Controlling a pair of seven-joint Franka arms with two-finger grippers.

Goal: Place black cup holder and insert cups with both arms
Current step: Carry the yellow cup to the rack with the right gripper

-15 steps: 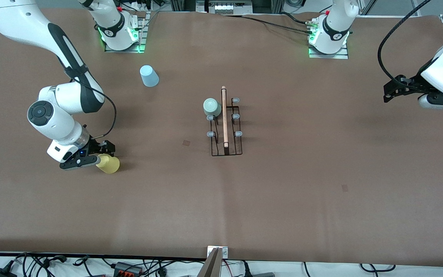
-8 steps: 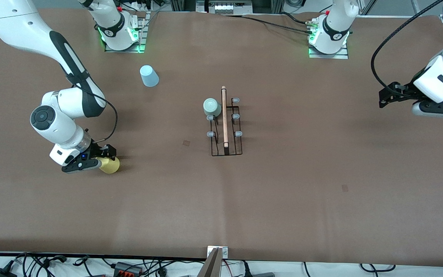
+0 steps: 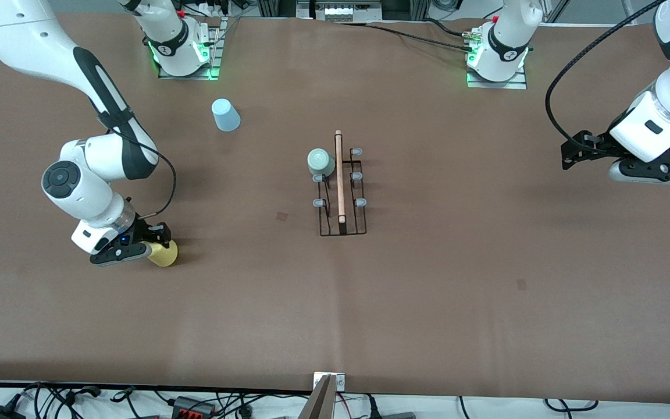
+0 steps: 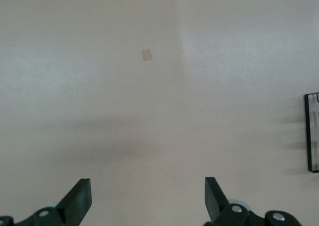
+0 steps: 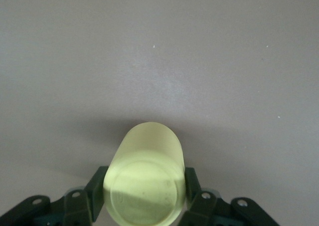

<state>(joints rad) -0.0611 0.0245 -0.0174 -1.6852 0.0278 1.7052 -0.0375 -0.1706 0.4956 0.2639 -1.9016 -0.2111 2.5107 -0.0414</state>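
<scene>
The black cup holder (image 3: 341,198) stands mid-table, its wooden rod along the top. A pale mint green cup (image 3: 319,161) sits on one of its pegs at the end toward the robots' bases. The light blue cup (image 3: 226,115) stands upside down on the table nearer the right arm's base. My right gripper (image 3: 157,247) is shut on the yellow cup (image 3: 164,254), held upside down low over the table at the right arm's end; in the right wrist view the cup (image 5: 146,178) fills the gripper (image 5: 144,191). My left gripper (image 3: 567,157) is open and empty above the left arm's end (image 4: 147,201).
The brown table covering (image 3: 428,291) runs wide around the rack. A corner of the rack (image 4: 312,133) shows at the edge of the left wrist view. Cables and power strips (image 3: 195,404) lie along the table edge nearest the front camera.
My left arm has swung in toward the middle of the table and come lower in the front view. My right gripper has shifted slightly, staying around the yellow cup.
</scene>
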